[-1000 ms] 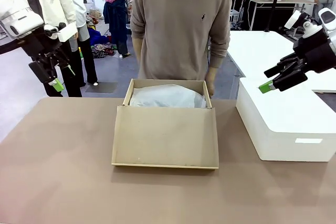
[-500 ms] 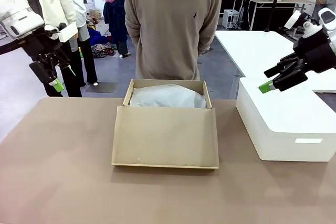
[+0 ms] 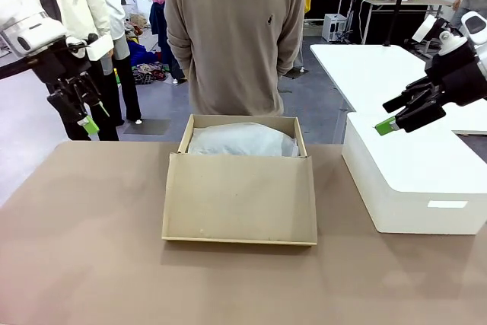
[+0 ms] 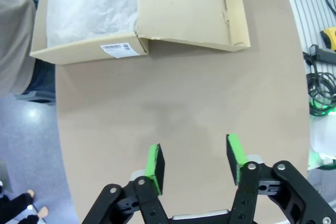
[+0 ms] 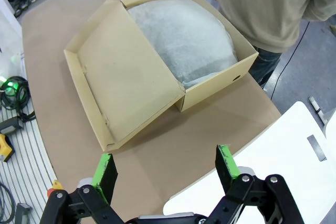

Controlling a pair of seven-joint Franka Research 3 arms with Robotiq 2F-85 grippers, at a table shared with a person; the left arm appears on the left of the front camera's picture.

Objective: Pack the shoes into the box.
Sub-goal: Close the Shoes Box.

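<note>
The left gripper (image 3: 90, 117) is raised off the table (image 3: 76, 249). Its jaws stand at a middling gap with nothing between the pads (image 4: 155, 162). Bare tabletop lies under it. The box (image 4: 184, 3) sits well ahead of its fingertips, apart from it.

The box is open. Its hinged flap is folded out toward the robot's side, with the free edge down at the table. White tissue (image 3: 242, 141) mounds above the rim. Whether the shoes lie under it cannot be told; the mound suggests something beneath, no more. A person (image 3: 236, 36) stands just beyond the far wall.

Handling, as judged:
- **Box:** thin cardboard, light, stiff along its folds but apt to bow on the broad faces. It is likely to slide on the smooth table if pushed from one side.
- **Where to hold:** for closing, the free long edge of the flap near its middle, pinched across the board's thickness. A corner grip would twist it.
- **Tissue:** soft and easily torn. It needs tucking down before the flap comes over.

The right gripper (image 3: 389, 122) is raised, jaws wide, empty. The box is ahead of and below its fingertips, well apart. A white block (image 3: 411, 180) lies just below it.
</note>
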